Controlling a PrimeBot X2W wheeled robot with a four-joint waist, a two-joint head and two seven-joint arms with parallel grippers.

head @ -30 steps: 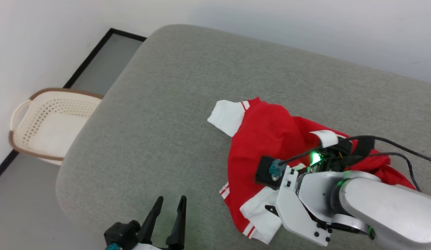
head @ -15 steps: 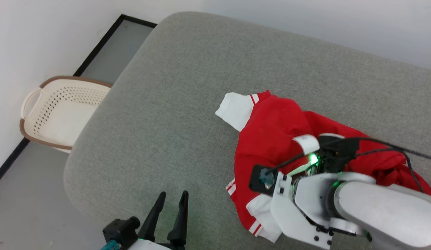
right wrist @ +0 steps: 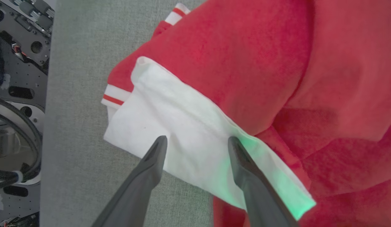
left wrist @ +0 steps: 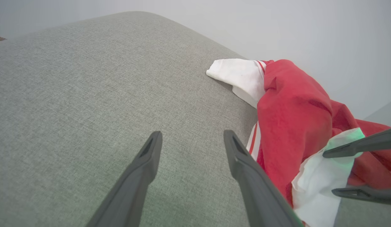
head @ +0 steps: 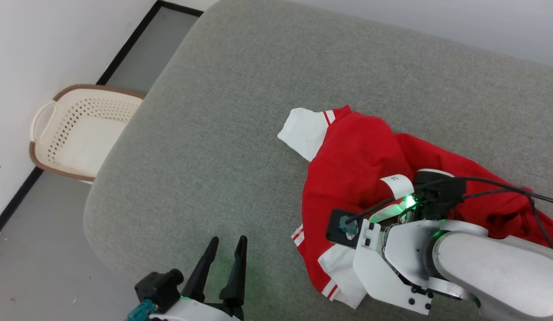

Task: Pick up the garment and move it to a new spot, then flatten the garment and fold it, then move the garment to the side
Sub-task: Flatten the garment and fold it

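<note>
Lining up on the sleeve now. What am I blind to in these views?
- Head view: jaws of the right gripper, hidden under its own white wrist.
- Head view: crumpled red T-shirt with white sleeves, right end cut off by the picture edge.
- Right wrist view: whether the jaws touch the near white sleeve.
- Head view: collar, lost in folds.

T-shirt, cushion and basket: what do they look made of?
T-shirt: soft matte knit, probably cotton; it crumples in loose folds. Cushion: grey woven upholstery, fine weave visible. Basket: likely rigid cream plastic, perforated walls, brown rim.
</note>
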